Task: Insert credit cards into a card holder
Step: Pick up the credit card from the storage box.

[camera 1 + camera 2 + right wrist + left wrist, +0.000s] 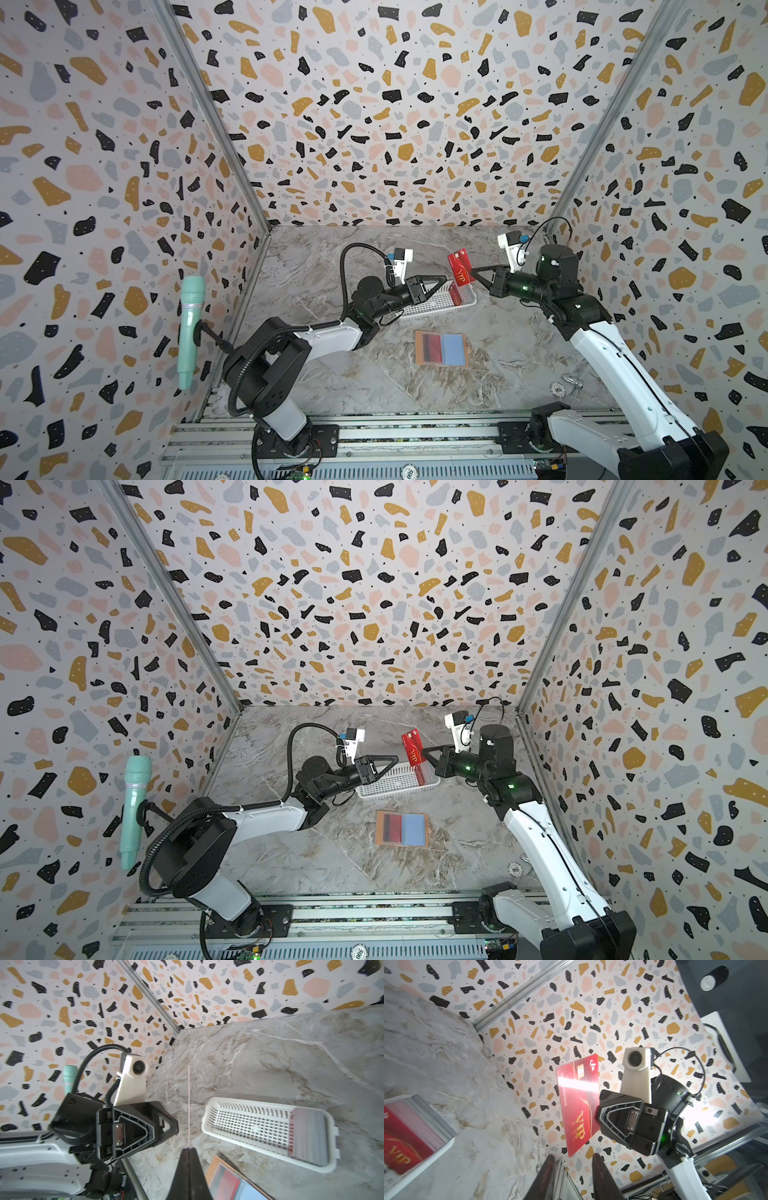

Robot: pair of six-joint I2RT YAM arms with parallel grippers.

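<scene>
One red card (pixel 460 268) with gold "VIP" letters is up in the air. It stands on its short end, tipped a little, and the right gripper (pixel 473 272) pinches it by one long edge. More red cards (pixel 456 294) stand packed together on their edges at one end of the white basket (pixel 419 311). The card holder (pixel 441 348) lies flat and open on the table (pixel 519 353) near the basket, with a tan rim, dark and red stripes on one half and pale blue on the other.

- Right wrist view: the card holder (pixel 228 1182) is cut by the edge.
- There the held credit card (pixel 188 1105) shows only edge-on.
- Left wrist view: the stacked credit cards (pixel 402 1147) are blurred and cut off.
</scene>
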